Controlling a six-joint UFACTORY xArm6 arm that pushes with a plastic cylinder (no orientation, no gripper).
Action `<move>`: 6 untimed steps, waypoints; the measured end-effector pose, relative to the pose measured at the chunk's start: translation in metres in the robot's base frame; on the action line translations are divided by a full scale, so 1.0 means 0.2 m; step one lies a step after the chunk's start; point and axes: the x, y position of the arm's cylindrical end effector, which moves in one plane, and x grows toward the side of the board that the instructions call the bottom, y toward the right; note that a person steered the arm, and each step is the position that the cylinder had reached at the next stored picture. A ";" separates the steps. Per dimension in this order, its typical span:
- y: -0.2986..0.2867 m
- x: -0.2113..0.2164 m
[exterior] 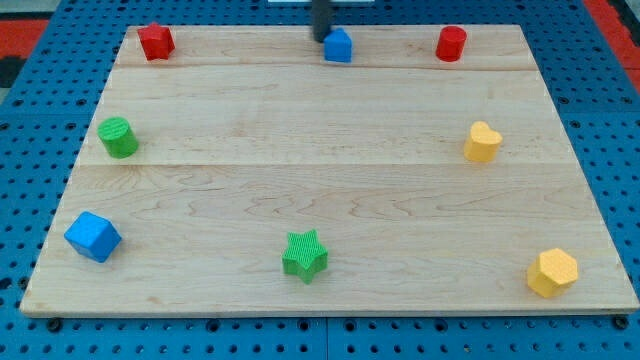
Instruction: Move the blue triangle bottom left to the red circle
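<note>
The blue triangle [339, 46] sits at the top middle of the wooden board [330, 170]. The red circle [451, 44] stands at the top right, well to the right of the triangle. My tip [321, 38] comes down from the view's top edge and rests just left of the blue triangle, touching or nearly touching its upper left side.
A red star-like block [156, 42] is at the top left. A green circle [118, 137] and a blue cube [93, 237] are on the left. A green star [305, 255] is at the bottom middle. A yellow heart [483, 142] and a yellow hexagon [553, 272] are on the right.
</note>
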 end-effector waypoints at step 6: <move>-0.16 0.18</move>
